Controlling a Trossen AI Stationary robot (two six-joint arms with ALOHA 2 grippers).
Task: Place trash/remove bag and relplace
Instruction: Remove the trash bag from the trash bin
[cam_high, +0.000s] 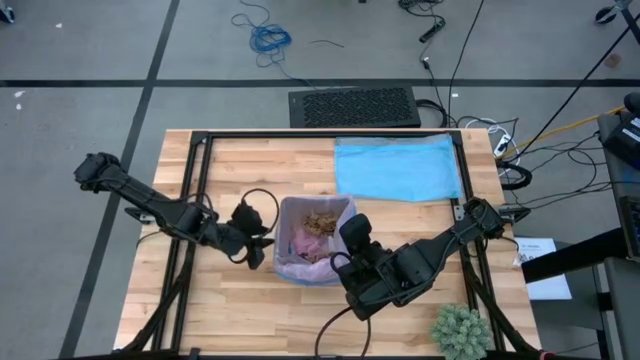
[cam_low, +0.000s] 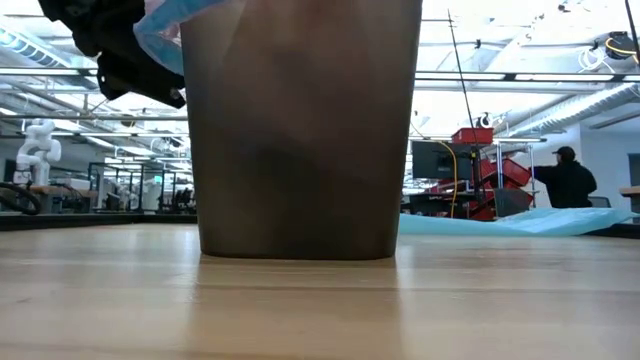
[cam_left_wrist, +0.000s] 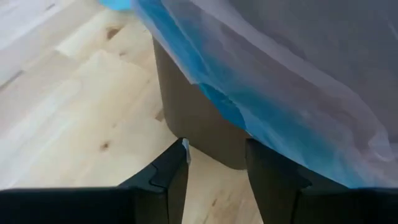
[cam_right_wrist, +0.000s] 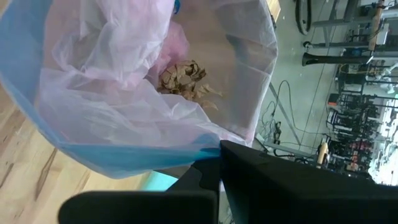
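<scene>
**Lined bin mid-surface, both claws at its rim**

Bin stands upright mid-surface, lined w/ the lavender-pink bag, a blue liner edge folded over the rim beneath it. Trash – brown paper wads – sits inside the bag, near bottom. Left claw is just beside bin's left wall, fingers parted w/ nothing between them. Right claw is at bin's right rim, fingers closed together; can't tell if liner is pinched. Spare light blue bag lies flat behind bin. Green spiky plant near front right corner.
</scene>
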